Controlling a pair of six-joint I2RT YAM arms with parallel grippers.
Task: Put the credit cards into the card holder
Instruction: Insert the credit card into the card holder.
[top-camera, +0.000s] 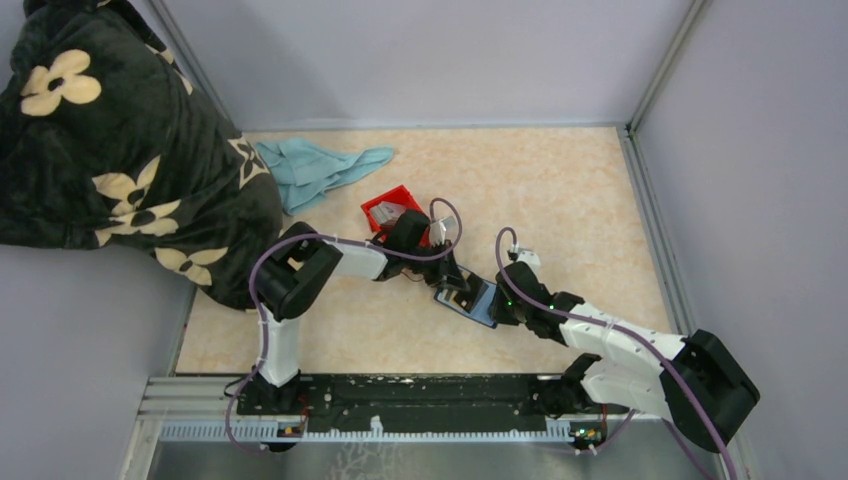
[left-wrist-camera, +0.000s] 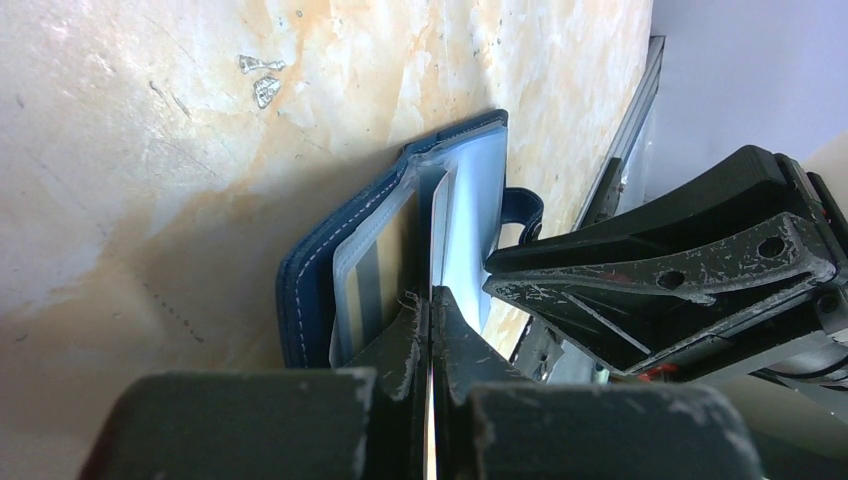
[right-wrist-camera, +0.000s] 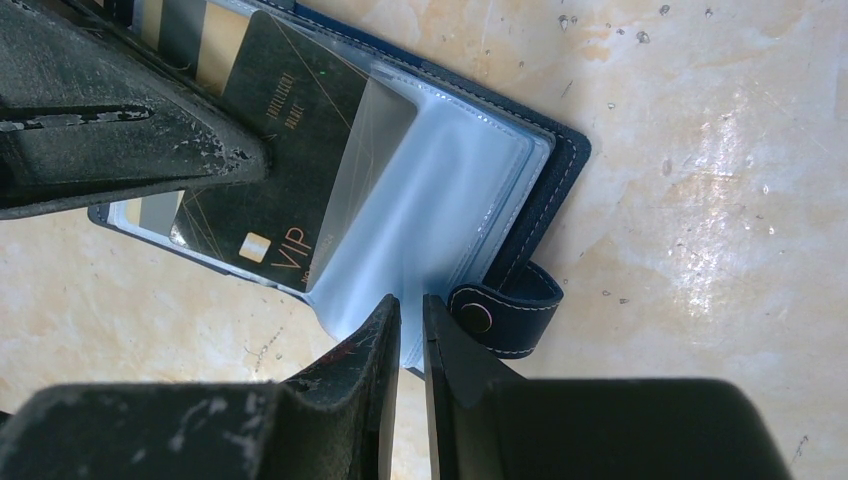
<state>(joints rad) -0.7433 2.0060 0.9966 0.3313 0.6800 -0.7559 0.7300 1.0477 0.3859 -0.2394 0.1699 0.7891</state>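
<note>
The navy card holder (top-camera: 470, 300) lies open on the table between both arms, its clear sleeves (right-wrist-camera: 450, 180) fanned up. My left gripper (left-wrist-camera: 430, 300) is shut on a dark credit card (right-wrist-camera: 270, 130) marked VIP, seen edge-on in the left wrist view. The card's far end sits partly inside a clear sleeve. A striped tan card (left-wrist-camera: 375, 275) is in another sleeve. My right gripper (right-wrist-camera: 410, 305) pinches the outer edge of the sleeves beside the snap tab (right-wrist-camera: 505, 310), jaws narrowly apart around them.
A red bin (top-camera: 392, 208) with greyish cards stands just behind the left gripper (top-camera: 455, 283). A light blue cloth (top-camera: 315, 168) lies at the back left. A dark flowered blanket (top-camera: 110, 140) covers the left side. Grey walls close in the table.
</note>
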